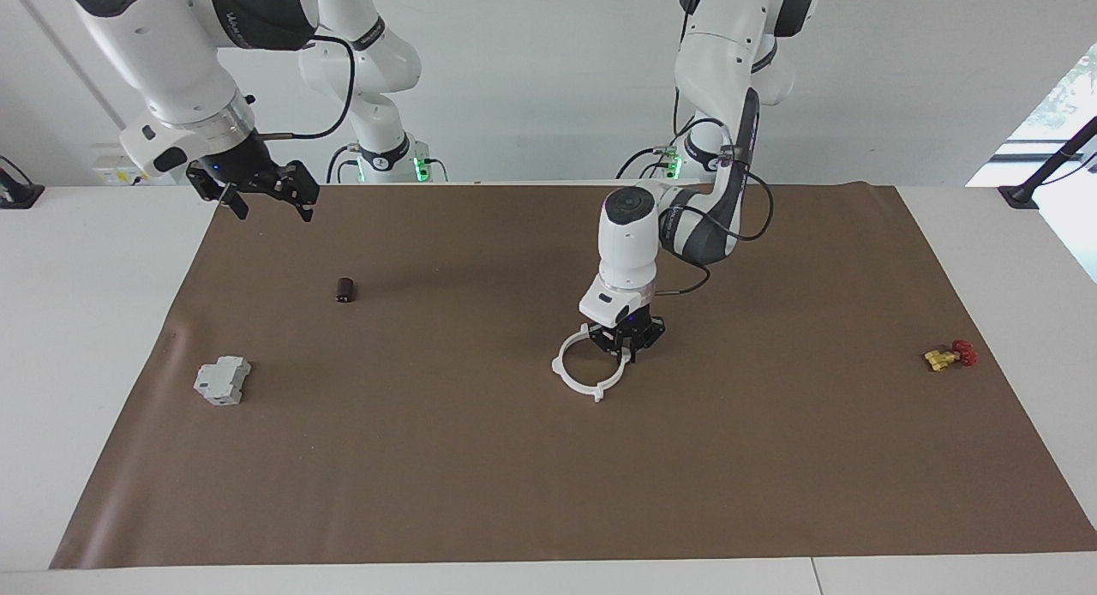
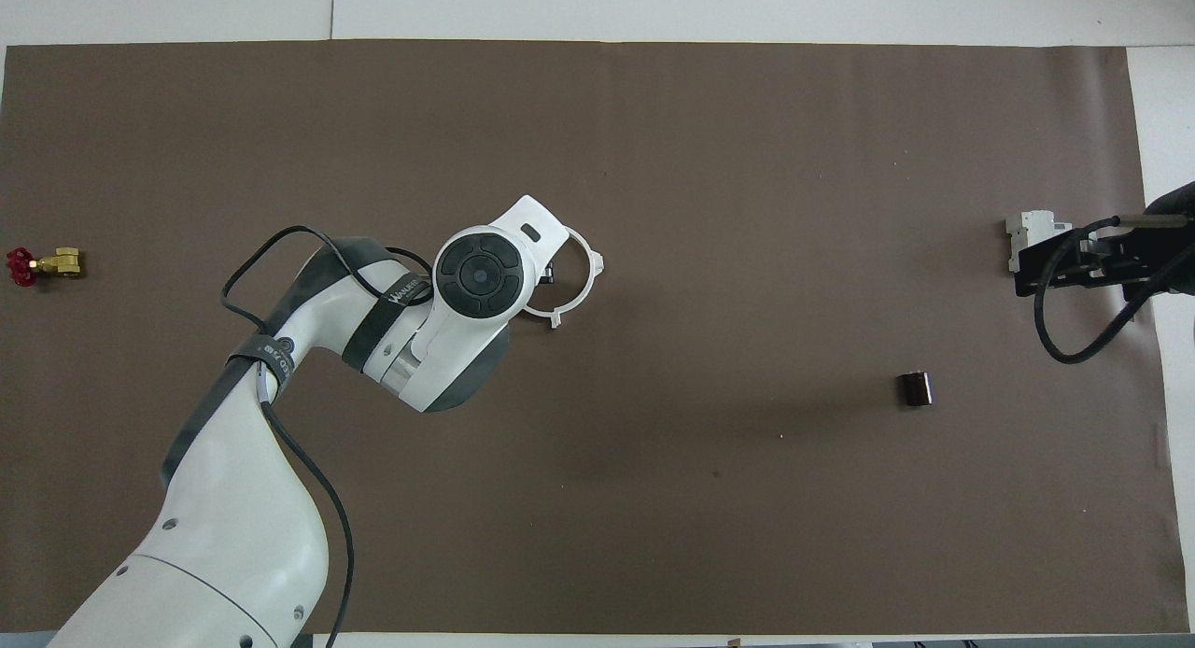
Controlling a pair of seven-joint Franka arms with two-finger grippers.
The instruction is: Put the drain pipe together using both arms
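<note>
The left gripper (image 1: pixel 630 345) sits low at the centre of the facing view, its fingers closed on one arc of the drain pipe (image 1: pixel 585 369), whose two white arcs meet as a ring on the brown mat (image 1: pixel 548 475). The right gripper (image 1: pixel 254 188) hangs open at the upper left, above the mat's corner. Below it lie a dark cylinder (image 1: pixel 344 289) and a grey block (image 1: pixel 221 381).
</note>
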